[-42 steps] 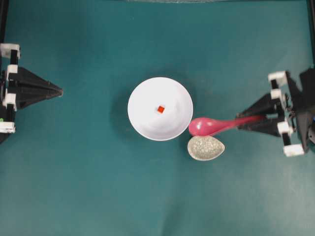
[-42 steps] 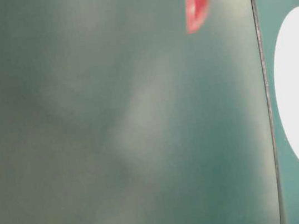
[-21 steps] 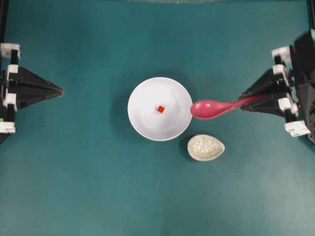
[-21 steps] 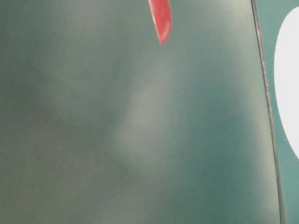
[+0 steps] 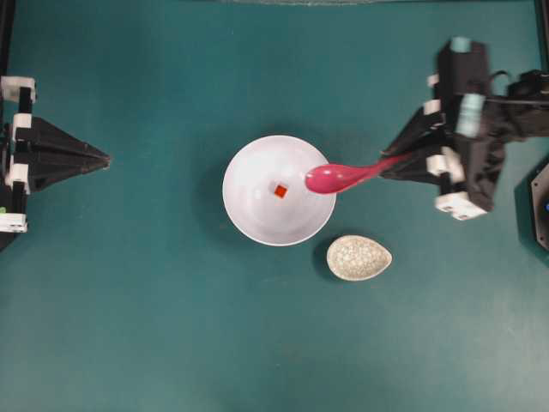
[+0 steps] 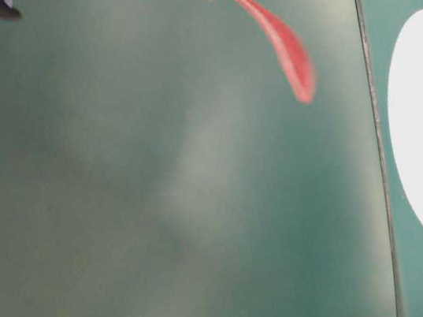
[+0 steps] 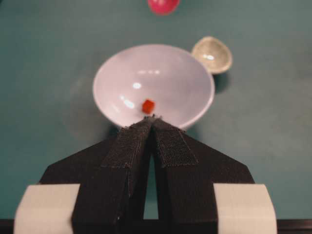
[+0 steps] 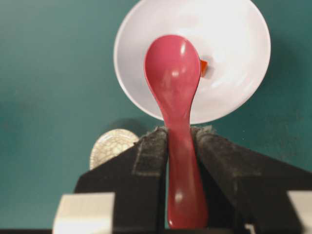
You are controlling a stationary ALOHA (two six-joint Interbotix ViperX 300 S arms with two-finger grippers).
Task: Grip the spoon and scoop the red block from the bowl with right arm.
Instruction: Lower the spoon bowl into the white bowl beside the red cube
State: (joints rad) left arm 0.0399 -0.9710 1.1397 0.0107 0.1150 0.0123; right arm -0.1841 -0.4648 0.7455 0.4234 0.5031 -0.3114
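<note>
Clamping the spoon point(image 5: 343, 177) by its handle in the right gripper point(image 5: 396, 165), at the right of the overhead frame, jaws pressing both sides of the handle in the right wrist view. Hanging with the scoop over the right rim of the bowl point(image 5: 249, 210), at the frame's centre, hollow side facing up. Sitting near the middle of the bowl, just left of the scoop and apart from it: the red block point(image 5: 280, 190). Lying below and right of the bowl, clear of the rim: a small speckled dish point(image 5: 358, 257). Resting at the left edge, well apart from the bowl: the left gripper point(image 5: 101, 159), fingers pinching together on nothing.
</note>
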